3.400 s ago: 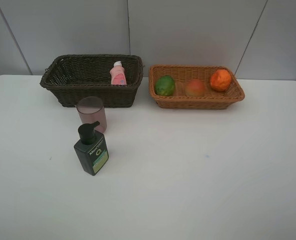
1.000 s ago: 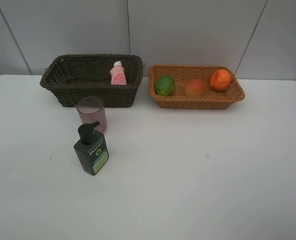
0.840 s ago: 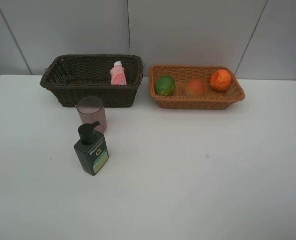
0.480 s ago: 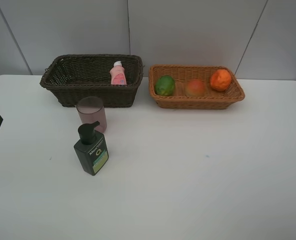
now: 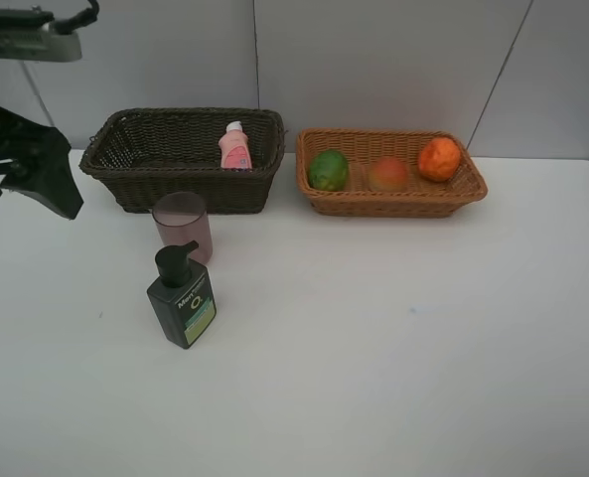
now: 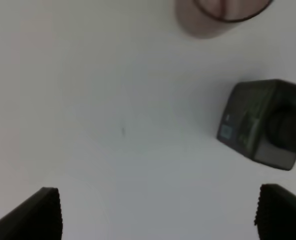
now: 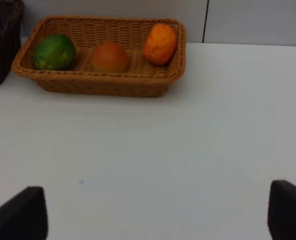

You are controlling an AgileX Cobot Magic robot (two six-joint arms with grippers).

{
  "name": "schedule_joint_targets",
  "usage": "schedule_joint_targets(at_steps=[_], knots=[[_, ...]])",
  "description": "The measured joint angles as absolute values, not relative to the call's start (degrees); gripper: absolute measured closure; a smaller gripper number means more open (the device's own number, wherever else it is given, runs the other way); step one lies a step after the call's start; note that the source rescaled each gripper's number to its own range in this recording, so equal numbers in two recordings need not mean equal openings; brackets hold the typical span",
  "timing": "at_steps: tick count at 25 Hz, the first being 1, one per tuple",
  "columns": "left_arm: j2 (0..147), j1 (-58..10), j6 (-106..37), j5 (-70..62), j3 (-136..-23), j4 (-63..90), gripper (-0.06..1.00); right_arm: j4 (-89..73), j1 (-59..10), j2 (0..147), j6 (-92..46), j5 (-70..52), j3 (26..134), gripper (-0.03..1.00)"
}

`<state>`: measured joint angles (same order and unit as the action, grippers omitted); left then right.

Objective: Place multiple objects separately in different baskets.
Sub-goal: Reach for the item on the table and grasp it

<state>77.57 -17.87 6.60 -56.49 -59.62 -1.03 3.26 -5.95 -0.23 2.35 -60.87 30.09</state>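
The translucent pink cup (image 5: 183,226) and the dark green pump bottle (image 5: 182,298) stand on the white table in front of the dark brown basket (image 5: 135,169). The pink white-capped bottle (image 5: 234,147) stands inside that basket. The light tan basket (image 5: 393,202) holds the green fruit (image 5: 328,170), the peach (image 5: 387,174) and the orange (image 5: 439,159). My left gripper (image 5: 26,189) is open and empty above the table's left side, left of the cup (image 6: 222,15) and pump bottle (image 6: 262,122). My right gripper (image 7: 155,212) is open and empty, well in front of the tan basket (image 7: 103,85).
The left arm's upper link (image 5: 26,35) reaches in at the top left of the exterior view. A grey panelled wall (image 5: 373,60) stands behind both baskets. The dark basket's corner (image 7: 0,50) shows at the edge of the right wrist view.
My left arm has come into the exterior view from the left edge and moved further in, toward the dark basket's left end. None of the objects has moved.
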Motion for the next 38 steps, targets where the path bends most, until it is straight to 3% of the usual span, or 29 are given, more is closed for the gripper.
schedule_joint_targets(at_steps=[6, 12, 31, 38], knots=[[86.9, -27.8, 6.8, -57.7, -68.4, -1.6, -0.06, 3.3, -6.0, -0.2, 2.4, -60.9, 30.1, 0.03], [92.6, -33.3, 6.8, -59.0, -74.6, -5.6, -0.06, 3.3, -6.0, -0.2, 2.4, -60.9, 30.1, 0.03], [98.6, -40.5, 9.7, -58.8, -76.1, -8.8, -0.06, 3.3, -6.0, -0.2, 2.4, -60.9, 30.1, 0.03], [98.6, -40.8, 10.5, -57.0, -70.1, -8.5, -0.06, 3.3, -6.0, -0.2, 2.4, -60.9, 30.1, 0.03]])
